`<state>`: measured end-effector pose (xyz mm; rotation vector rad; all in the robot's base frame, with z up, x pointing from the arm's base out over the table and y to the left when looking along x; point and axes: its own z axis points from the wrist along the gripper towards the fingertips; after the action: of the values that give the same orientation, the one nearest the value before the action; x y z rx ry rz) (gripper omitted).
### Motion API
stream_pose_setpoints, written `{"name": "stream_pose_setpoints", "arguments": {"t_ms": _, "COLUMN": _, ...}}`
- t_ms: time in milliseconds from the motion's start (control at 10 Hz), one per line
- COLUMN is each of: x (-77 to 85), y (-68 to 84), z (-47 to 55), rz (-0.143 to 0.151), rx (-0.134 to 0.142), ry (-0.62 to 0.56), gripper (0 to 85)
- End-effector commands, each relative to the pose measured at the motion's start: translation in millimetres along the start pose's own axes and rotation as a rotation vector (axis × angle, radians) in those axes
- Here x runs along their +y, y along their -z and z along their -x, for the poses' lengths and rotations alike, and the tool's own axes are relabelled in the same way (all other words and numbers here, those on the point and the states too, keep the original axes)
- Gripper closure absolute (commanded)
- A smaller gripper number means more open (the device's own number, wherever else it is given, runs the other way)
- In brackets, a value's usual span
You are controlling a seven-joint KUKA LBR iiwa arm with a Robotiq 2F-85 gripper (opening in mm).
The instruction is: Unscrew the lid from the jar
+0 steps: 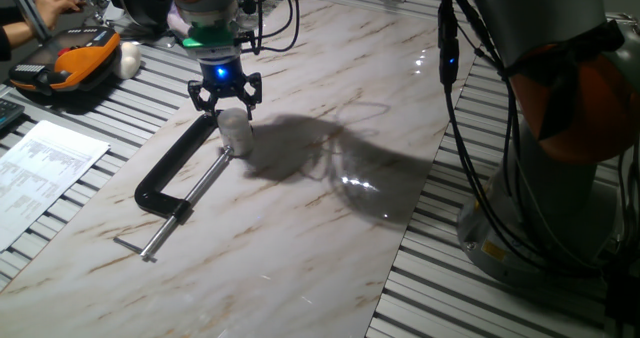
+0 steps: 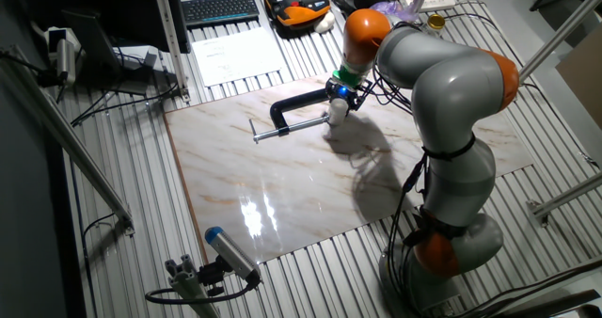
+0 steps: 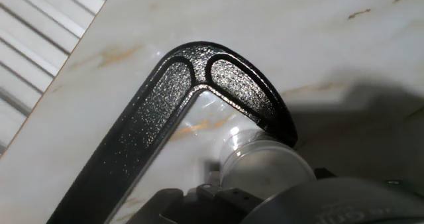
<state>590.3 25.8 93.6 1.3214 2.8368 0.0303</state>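
Observation:
The small white lid [image 1: 232,118] sits on the tiny whitish jar [image 1: 238,140], which stands on the marble board at the jaw end of the black C-clamp [image 1: 165,183]. My gripper [image 1: 226,100] hangs straight over the lid. Its black fingers are spread to either side just above the lid, and I see no grip on it. In the hand view the lid [image 3: 265,174] is a round white disc low in the frame, tucked against the clamp's curved frame [image 3: 199,91]. In the other fixed view the gripper [image 2: 339,96] is over the jar [image 2: 337,116].
The clamp's steel screw rod [image 1: 185,208] runs toward the front left. An orange case [image 1: 80,63] with a white lump [image 1: 128,58] beside it lies at the back left. A printed sheet [image 1: 45,163] lies at the left. Cables hang at the right.

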Motion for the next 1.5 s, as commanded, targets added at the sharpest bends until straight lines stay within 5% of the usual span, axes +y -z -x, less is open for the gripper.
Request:
{"name": "stream_pose_setpoints", "arguments": {"t_ms": 0, "x": 0.0, "y": 0.2, "z": 0.0, "rz": -0.001, "rx": 0.001, "ry": 0.020, "gripper": 34.0}}
{"name": "stream_pose_setpoints", "arguments": {"t_ms": 1400, "x": -0.3, "y": 0.5, "z": -0.2, "rz": -0.013, "rx": -0.013, "ry": 0.343, "gripper": 34.0}}
